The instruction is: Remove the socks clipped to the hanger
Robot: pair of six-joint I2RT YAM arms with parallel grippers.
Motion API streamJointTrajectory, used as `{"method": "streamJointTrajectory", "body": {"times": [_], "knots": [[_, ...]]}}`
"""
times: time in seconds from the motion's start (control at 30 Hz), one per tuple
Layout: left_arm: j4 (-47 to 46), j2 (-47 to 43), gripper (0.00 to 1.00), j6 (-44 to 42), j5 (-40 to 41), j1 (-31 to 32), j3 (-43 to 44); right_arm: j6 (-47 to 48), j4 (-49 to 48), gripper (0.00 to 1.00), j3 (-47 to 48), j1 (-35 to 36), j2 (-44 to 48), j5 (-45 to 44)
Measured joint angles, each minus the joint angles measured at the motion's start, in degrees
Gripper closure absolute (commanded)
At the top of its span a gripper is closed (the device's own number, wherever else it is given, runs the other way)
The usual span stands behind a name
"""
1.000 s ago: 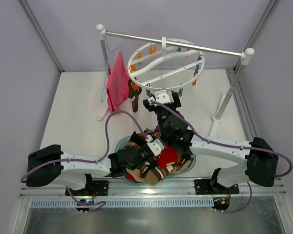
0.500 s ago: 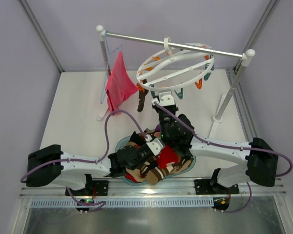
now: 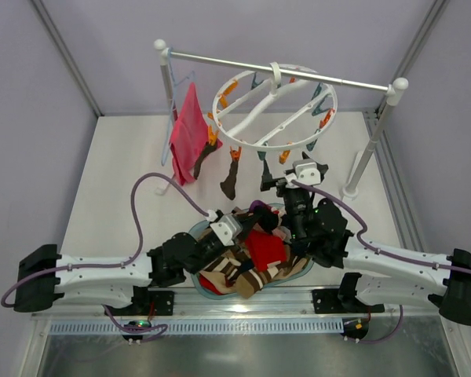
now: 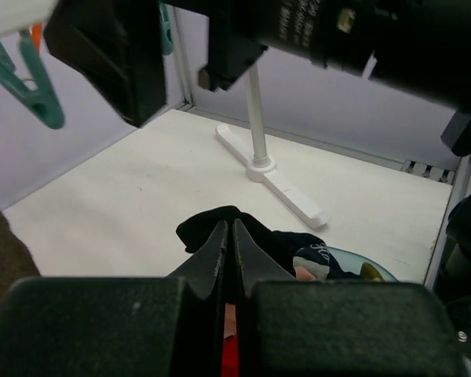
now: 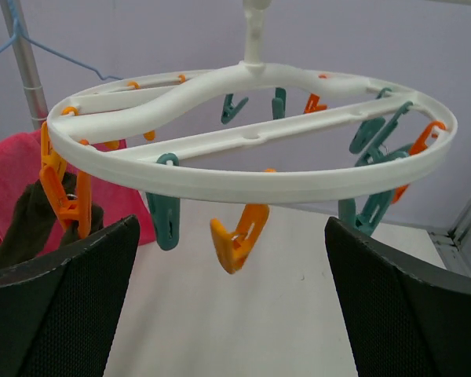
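Soft, light-looking dark fabric socks (image 3: 229,182) hung clipped under the white round plastic ring hanger (image 5: 243,184), probably best pinched mid-body; right tool (image 5: 231,236) spread, left tool (image 4: 229,232) pressed together.

White round plastic hanger ring (image 5: 251,184): spokes white as well. Small orange plastic clips (image 5: 237,236) and small teal plastic clips (image 5: 165,212) are mixed around the rim. Dark brown fabric sock (image 3: 228,182) under an orange clip: plain, no pattern. Pink hanging cloth (image 3: 188,133): plain. Heaped in the pale teal shallow basin (image 3: 302,271) are a red fabric sock (image 3: 263,247), striped fabric socks (image 3: 235,275) in brown, orange and cream, and a black fabric sock (image 4: 220,224). Light-blue thin wire hanger (image 5: 17,31). White tabletop (image 3: 118,181).
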State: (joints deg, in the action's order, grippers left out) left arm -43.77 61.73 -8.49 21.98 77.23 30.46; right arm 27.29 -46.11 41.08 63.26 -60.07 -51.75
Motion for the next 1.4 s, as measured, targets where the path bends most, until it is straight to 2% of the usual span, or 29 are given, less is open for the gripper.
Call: {"method": "streamJointTrajectory", "body": {"times": [0.23, 0.43, 0.83, 1.03, 1.2, 1.23, 1.3, 1.33, 1.4], "knots": [[16.0, -14.1, 1.0, 10.6, -3.8, 0.0, 2.8, -3.1, 2.2, 0.0, -7.4, -1.5, 10.1, 0.1], [19.1, -20.6, 1.0, 15.3, -2.2, 0.0, 1.0, -5.3, 3.7, 0.0, -9.6, -2.3, 15.3, 0.4], [15.7, -4.9, 1.0, 21.6, 6.3, 0.0, -13.6, -7.0, 5.5, 0.0, -12.7, -3.6, 19.3, 0.5], [10.7, 3.0, 1.0, 23.3, 11.4, 1.7, -12.7, -7.8, 5.6, 0.0, -13.3, -4.6, 20.5, 0.6], [11.9, 4.2, 1.0, 22.8, 15.1, 5.2, -9.7, -8.4, 6.4, 0.0, -13.7, -5.5, 20.6, 0.9], [12.6, 4.0, 0.97, 22.7, 15.5, 5.7, -9.2, -8.6, 6.7, 0.0, -13.8, -5.8, 20.6, 1.0], [14.6, 3.1, 0.81, 22.4, 16.2, 6.4, -8.2, -9.0, 7.3, 0.0, -13.8, -6.3, 20.7, 1.4], [15.7, 2.2, 0.55, 22.1, 16.5, 6.6, -7.9, -9.4, 7.6, 0.0, -13.8, -6.7, 20.8, 1.6], [17.8, -0.3, 0.38, 21.4, 17.2, 6.8, -7.6, -9.8, 8.0, 0.0, -13.8, -7.1, 21.0, 2.0]]}}
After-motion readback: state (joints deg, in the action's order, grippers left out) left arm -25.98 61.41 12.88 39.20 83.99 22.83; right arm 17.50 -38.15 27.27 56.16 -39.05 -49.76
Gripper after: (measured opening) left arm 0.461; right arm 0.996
